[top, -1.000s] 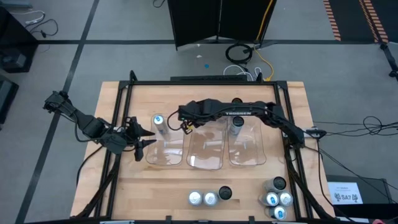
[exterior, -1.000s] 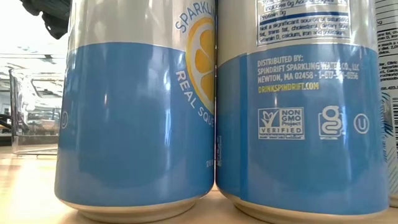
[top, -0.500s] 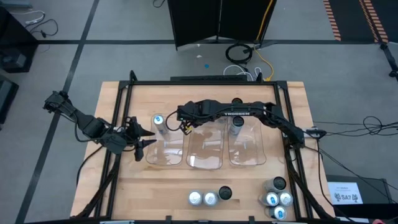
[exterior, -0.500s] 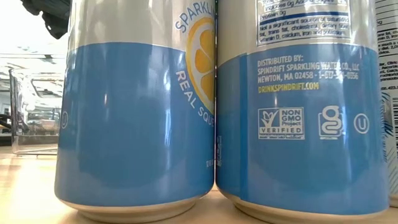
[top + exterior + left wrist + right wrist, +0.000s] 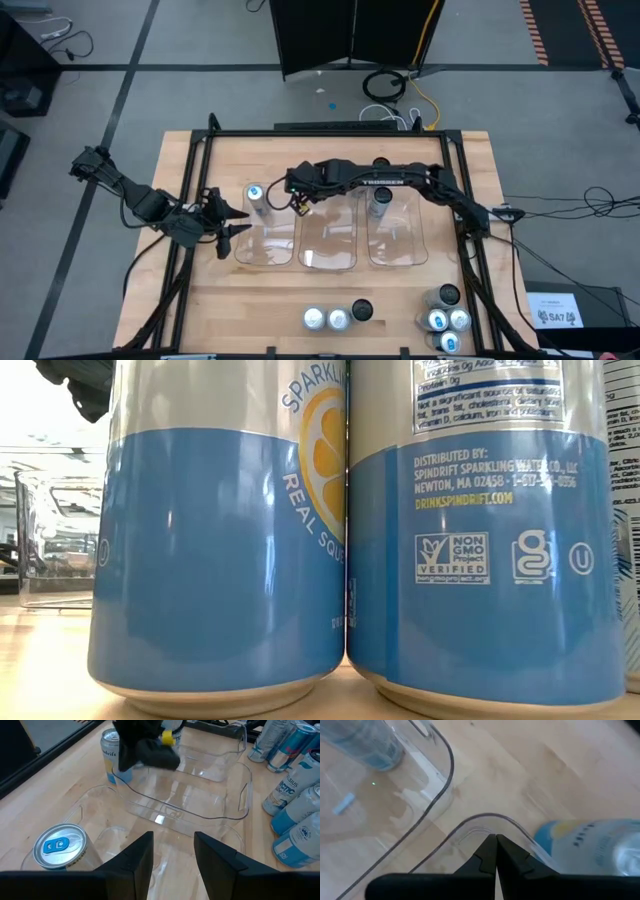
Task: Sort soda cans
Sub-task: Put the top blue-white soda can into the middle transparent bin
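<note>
Three clear trays (image 5: 330, 250) lie side by side at mid-table. One soda can (image 5: 255, 195) with a blue mark on top stands in the left tray, also seen in the left wrist view (image 5: 60, 847). Another can (image 5: 380, 200) stands in the right tray. Three cans (image 5: 338, 318) stand at the near edge and several more (image 5: 447, 320) at the near right corner. My left gripper (image 5: 228, 218) is open beside the left tray's left side (image 5: 172, 852). My right gripper (image 5: 296, 192) is shut over the gap between the left and middle trays (image 5: 495, 840). My right gripper points its shut fingertips (image 5: 490, 847) down at the curved corner of a tray rim (image 5: 470, 822). Whether they touch the rim, I cannot tell.
A dark-topped can (image 5: 381, 163) stands on the wood behind the right tray. Two blue-and-silver cans (image 5: 230, 560) fill the low view. A black frame (image 5: 195, 160) borders the table. Bare wood lies between the trays and the near-edge cans.
</note>
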